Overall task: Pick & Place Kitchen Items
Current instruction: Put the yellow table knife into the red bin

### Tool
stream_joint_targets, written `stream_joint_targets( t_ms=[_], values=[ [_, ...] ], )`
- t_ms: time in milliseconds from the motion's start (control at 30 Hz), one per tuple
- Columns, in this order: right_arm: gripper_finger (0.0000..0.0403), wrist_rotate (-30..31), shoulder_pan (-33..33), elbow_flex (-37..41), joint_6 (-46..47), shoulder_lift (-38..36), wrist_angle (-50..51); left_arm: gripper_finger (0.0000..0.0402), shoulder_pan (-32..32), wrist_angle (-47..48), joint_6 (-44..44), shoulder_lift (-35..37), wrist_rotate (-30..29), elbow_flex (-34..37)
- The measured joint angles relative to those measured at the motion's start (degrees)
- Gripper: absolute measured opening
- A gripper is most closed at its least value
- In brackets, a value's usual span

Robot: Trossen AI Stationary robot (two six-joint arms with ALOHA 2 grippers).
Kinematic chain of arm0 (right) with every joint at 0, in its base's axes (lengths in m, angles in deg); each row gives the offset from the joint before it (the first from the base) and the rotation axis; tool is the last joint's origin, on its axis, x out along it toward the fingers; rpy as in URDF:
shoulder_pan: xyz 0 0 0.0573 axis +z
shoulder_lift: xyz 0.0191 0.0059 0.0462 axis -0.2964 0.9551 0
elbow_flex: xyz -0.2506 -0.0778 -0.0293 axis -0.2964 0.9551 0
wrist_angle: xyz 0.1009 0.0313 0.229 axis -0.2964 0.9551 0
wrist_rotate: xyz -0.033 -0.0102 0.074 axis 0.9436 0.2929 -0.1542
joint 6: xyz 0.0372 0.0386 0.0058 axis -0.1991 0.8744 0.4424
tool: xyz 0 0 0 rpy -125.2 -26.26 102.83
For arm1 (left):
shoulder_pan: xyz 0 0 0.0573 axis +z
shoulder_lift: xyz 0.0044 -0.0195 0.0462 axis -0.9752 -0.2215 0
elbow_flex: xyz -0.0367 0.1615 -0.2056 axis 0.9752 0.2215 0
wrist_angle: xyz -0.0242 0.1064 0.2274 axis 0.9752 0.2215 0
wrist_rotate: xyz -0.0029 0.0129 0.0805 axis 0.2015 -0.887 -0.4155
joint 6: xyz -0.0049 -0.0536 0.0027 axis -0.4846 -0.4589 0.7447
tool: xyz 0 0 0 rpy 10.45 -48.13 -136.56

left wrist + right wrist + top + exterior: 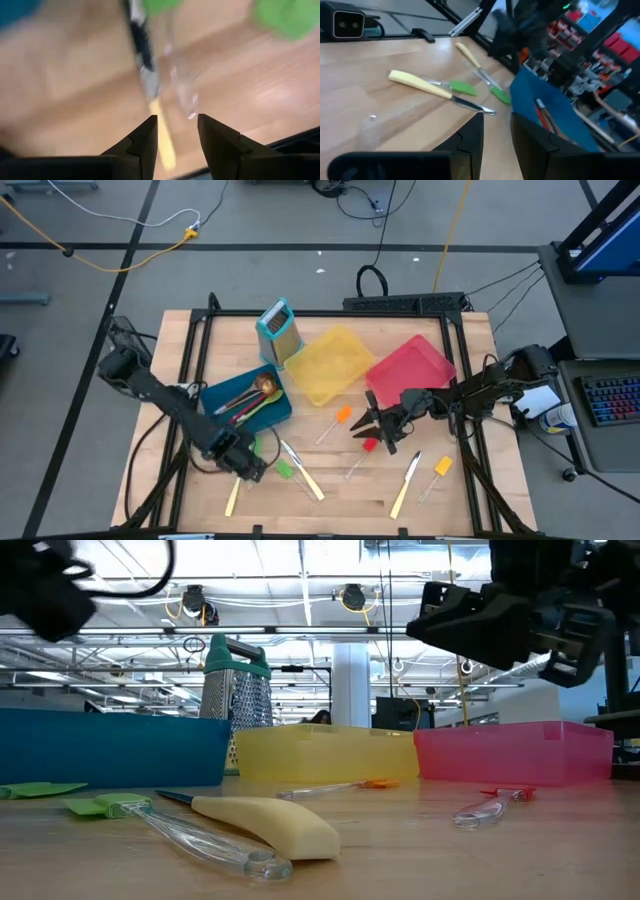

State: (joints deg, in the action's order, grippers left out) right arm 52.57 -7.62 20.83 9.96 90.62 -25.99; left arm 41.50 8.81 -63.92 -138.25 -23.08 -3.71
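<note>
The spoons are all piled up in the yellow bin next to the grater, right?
Not quite. The spoons are piled in the blue bin, not the yellow bin; the yellow one looks empty. The high view shows it. Both bins sit near the grater.

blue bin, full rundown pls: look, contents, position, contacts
The blue bin is a shallow rectangular tray, apparently plastic, sitting skewed on the wooden table left of the yellow bin, which it about meets at one corner. It holds several utensils, a metal spoon among them. The left gripper hovers in front of it, not touching.
</note>
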Motion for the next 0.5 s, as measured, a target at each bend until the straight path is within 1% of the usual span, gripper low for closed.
stream_joint_targets(
  t_ms=[100,233,300,500],
  values=[
    [0.0089,-0.91,-1.62,0.00,-1.80,0.00,-1.49,0.0145,-2.47,-2.18,-6.09,-2.33,3.00,0.00],
    [0.0089,-2.91,-3.56,0.00,-4.36,0.00,-3.53,0.0145,-5.51,-7.12,-13.68,-4.75,3.06,0.00],
    [0.0089,-2.97,-4.29,0.00,-5.25,0.00,-4.39,0.0145,-6.87,-9.00,-17.40,-6.10,3.04,0.00],
    [0.0089,-3.01,-5.99,0.00,-6.76,0.00,-6.90,0.0145,-10.21,-13.56,-22.43,-10.24,3.51,0.00]
  ],
)
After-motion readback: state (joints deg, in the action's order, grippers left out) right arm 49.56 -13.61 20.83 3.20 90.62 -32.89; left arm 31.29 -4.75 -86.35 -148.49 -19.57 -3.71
